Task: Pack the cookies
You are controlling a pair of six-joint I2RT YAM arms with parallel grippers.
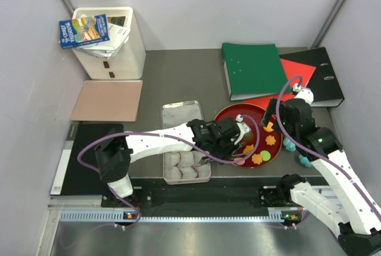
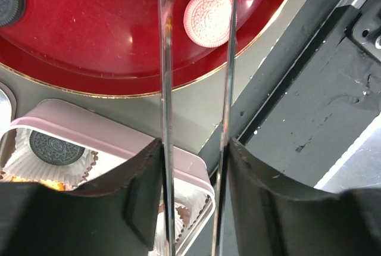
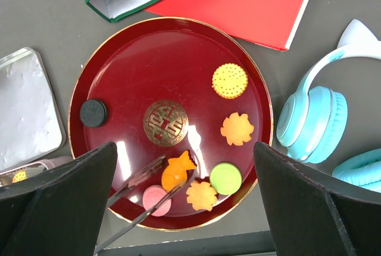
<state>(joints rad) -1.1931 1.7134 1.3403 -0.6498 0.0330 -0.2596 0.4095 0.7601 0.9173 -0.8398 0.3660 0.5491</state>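
Note:
The cookies lie on a red plate [image 3: 172, 59]: a black round [image 3: 93, 113], a yellow round [image 3: 230, 80], two orange flowers [image 3: 237, 129], a green one [image 3: 225, 178], a pink one [image 3: 156, 199] and an orange fish shape [image 3: 177, 171]. My left gripper [image 2: 195, 149] is shut on metal tweezers [image 2: 166, 59]. Their tips sit on either side of the orange fish cookie. A tin box [image 2: 119, 140] with white paper cups holds a black cookie [image 2: 53, 147]. My right gripper [image 3: 184, 146] is open and empty above the plate.
Turquoise headphones [image 3: 312, 125] lie right of the plate. The tin's lid [image 1: 181, 115] lies behind the box. A green binder [image 1: 253, 68], a red folder [image 1: 297, 74] and a black binder [image 1: 326, 80] lie at the back right. A white bin [image 1: 113, 41] stands at the back left.

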